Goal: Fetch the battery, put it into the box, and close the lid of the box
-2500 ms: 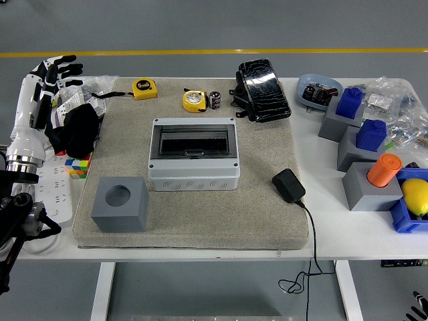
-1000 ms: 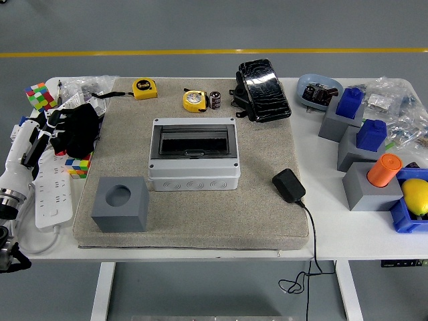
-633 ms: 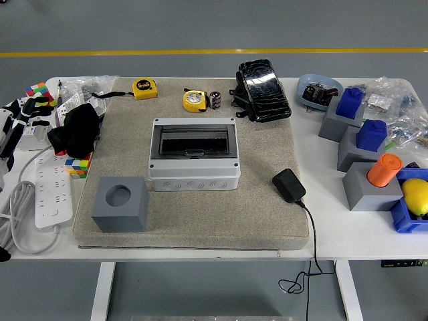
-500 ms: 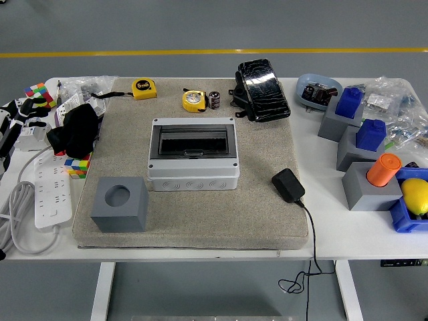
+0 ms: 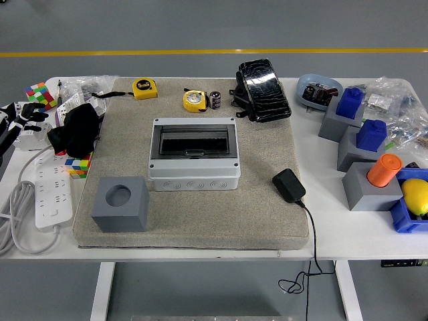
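From my remote station: the battery [image 5: 215, 99] stands at the mat's [image 5: 267, 221] far edge beside a yellow tape measure [image 5: 194, 100], behind the grey box [image 5: 194, 157]. My left hand [image 5: 17, 120], fingers loosely spread, grips nothing at the table's left edge.

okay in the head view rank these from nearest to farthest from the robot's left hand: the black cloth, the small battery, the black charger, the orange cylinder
From the left hand at the left edge:
1. Black cloth, on the mat's left edge.
2. Small battery, far side, beside the yellow tape measure.
3. Black charger, right of the box.
4. Orange cylinder, far right.
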Action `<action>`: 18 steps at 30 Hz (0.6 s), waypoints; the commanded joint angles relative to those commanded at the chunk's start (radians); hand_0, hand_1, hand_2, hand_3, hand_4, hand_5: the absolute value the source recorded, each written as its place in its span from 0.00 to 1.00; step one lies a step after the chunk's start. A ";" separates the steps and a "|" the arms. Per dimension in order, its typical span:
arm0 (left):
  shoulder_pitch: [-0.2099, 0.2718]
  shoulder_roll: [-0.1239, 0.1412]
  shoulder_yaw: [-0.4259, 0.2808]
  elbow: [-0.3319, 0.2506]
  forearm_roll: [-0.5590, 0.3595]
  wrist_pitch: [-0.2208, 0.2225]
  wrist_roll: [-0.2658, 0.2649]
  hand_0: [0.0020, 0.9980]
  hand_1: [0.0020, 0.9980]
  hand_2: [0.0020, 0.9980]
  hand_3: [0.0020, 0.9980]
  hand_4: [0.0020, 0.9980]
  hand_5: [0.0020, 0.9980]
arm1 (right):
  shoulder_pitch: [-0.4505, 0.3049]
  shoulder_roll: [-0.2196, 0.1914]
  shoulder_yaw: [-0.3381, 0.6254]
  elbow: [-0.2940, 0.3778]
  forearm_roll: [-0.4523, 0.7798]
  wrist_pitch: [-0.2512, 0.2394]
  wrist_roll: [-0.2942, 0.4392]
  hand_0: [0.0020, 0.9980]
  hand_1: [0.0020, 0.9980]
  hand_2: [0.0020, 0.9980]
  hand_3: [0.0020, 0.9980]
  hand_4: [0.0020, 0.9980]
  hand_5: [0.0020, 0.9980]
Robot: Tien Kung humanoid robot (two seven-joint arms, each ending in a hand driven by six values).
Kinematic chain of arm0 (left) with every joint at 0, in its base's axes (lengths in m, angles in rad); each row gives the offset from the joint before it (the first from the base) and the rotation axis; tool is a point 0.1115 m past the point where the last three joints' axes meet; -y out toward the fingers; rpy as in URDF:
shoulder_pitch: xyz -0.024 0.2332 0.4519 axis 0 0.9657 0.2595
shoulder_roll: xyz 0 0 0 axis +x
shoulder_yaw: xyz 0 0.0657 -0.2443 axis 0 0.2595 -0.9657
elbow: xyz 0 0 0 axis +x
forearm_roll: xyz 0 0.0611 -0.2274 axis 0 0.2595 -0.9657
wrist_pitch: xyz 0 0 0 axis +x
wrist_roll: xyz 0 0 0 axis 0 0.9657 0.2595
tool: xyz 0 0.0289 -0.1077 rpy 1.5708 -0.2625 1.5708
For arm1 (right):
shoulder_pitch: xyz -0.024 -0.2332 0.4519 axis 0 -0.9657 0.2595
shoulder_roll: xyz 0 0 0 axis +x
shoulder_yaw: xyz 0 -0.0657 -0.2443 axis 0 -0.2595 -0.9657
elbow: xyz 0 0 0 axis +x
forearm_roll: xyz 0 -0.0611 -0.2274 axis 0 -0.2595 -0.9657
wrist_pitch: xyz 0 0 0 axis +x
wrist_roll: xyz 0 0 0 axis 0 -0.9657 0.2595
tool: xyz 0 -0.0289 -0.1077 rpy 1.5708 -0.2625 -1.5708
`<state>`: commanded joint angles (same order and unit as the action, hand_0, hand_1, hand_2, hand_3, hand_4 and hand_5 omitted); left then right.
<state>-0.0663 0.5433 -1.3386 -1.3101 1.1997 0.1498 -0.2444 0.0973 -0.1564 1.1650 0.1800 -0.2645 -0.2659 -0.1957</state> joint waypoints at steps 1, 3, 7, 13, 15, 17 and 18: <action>0.003 -0.004 -0.001 0.000 0.002 0.001 0.000 0.53 0.67 0.63 0.70 1.00 1.00 | 0.002 0.004 0.020 0.000 -0.018 -0.004 -0.005 0.63 0.65 0.65 0.58 0.98 0.60; 0.006 -0.014 -0.001 0.000 0.005 0.001 -0.002 0.53 0.66 0.63 0.71 1.00 1.00 | 0.005 0.008 0.021 0.000 -0.023 0.002 -0.008 0.63 0.65 0.65 0.58 0.98 0.59; -0.001 -0.040 -0.007 0.008 0.017 0.000 0.003 0.53 0.66 0.63 0.71 1.00 1.00 | 0.016 0.014 0.014 0.000 -0.032 0.002 -0.011 0.63 0.65 0.65 0.58 0.98 0.59; -0.017 -0.076 -0.008 0.002 0.029 0.000 0.009 0.53 0.66 0.63 0.71 1.00 1.00 | 0.026 0.035 0.016 0.000 -0.041 0.013 -0.005 0.63 0.65 0.65 0.57 0.98 0.59; -0.017 -0.085 -0.010 -0.003 0.028 0.002 0.008 0.53 0.66 0.63 0.71 1.00 1.00 | 0.030 0.038 -0.010 0.000 -0.023 0.020 0.006 0.63 0.65 0.65 0.57 0.98 0.59; -0.022 -0.095 -0.007 0.000 0.029 0.003 0.009 0.53 0.66 0.63 0.71 1.00 1.00 | 0.035 0.039 -0.022 0.000 -0.014 0.020 0.013 0.63 0.65 0.65 0.57 0.98 0.59; -0.026 -0.097 -0.002 0.002 0.028 0.003 0.010 0.53 0.66 0.63 0.71 1.00 1.00 | 0.037 0.040 -0.017 0.000 -0.016 0.018 0.015 0.63 0.65 0.65 0.57 0.98 0.59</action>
<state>-0.0921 0.4461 -1.3406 -1.3077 1.2275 0.1524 -0.2344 0.1341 -0.1167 1.1481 0.1800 -0.2804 -0.2476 -0.1805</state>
